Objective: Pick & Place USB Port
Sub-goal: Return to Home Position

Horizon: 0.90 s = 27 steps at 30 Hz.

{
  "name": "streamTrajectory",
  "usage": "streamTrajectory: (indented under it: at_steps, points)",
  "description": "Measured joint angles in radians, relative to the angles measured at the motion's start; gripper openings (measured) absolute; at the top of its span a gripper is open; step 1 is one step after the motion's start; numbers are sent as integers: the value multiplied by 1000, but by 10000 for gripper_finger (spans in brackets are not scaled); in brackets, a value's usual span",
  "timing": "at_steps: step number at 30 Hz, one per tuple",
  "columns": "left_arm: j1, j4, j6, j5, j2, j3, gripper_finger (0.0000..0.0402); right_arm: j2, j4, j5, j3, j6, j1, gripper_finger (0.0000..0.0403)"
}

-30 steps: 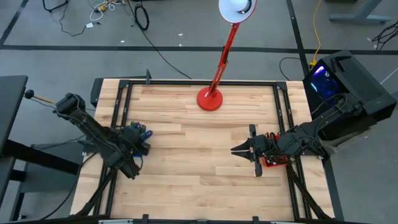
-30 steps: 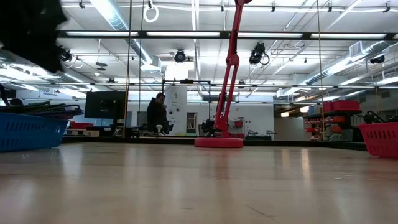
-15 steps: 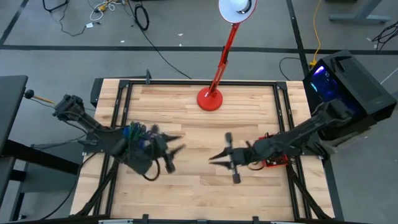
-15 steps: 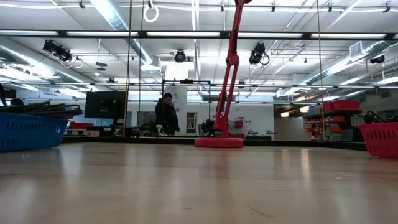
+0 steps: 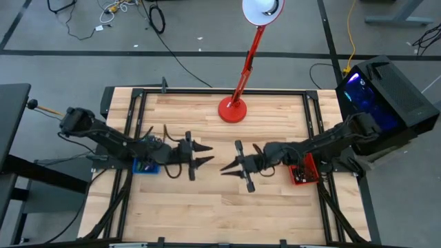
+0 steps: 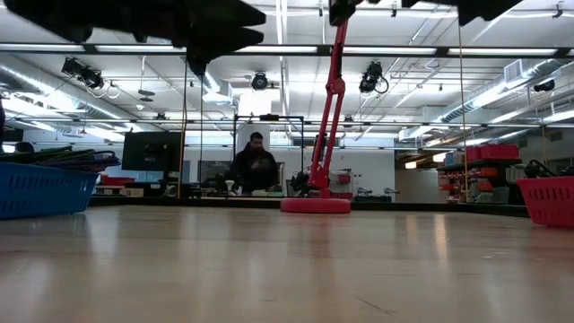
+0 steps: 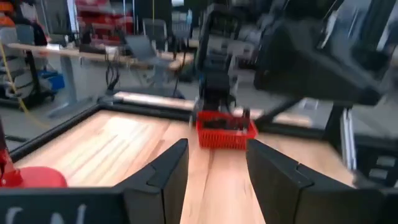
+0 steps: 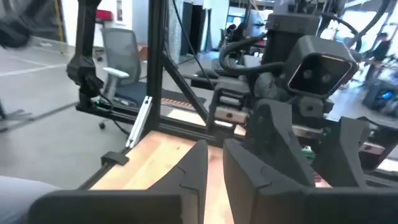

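No USB port shows in any view. My left gripper (image 5: 207,156) (image 7: 217,146) hangs level above the table's middle, pointing toward the right edge. It is open, with nothing between its fingers. My right gripper (image 5: 226,167) (image 8: 216,146) faces it from the right, also level and clear of the table. Its fingers stand a narrow gap apart with nothing between them. The two grippers' tips are a short way apart. A blue basket (image 5: 145,167) sits on the table at the left under my left arm. A red basket (image 5: 303,173) (image 7: 225,134) sits at the right beside my right arm.
A red desk lamp stands with its round base (image 5: 232,110) at the table's far middle. Black frame rails (image 5: 220,91) run round the wooden top. Bare wood (image 5: 220,213) lies toward the near edge. A person (image 6: 256,166) stands in the room far behind the table.
Both arms have swung in toward the table's middle. My left gripper has left the blue basket, tipped up to level and turned toward the right edge. My right gripper has gone from the red basket toward the left and sunk a little. Neither finger gap has changed.
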Motion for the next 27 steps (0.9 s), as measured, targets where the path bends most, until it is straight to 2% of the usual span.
streamTrajectory:
  at_steps: [4, 7, 9, 16, 27]
  points:
    - [32, 249, 0, 20, -1, -122, 167, 0, 31, -113, -17, 65, -90, 52]
    - [45, 354, -3, 15, -1, -181, 167, 0, 136, -129, -84, 115, -145, 52]
    - [51, 349, -6, 12, -1, -202, 167, 0, 198, -103, -136, 148, -175, 52]
    - [49, 332, -112, 12, -1, -221, 167, 0, 208, 122, -269, 328, -212, 52]
    - [49, 331, -164, 11, -1, -221, 167, 0, 191, 156, -340, 360, -211, 52]
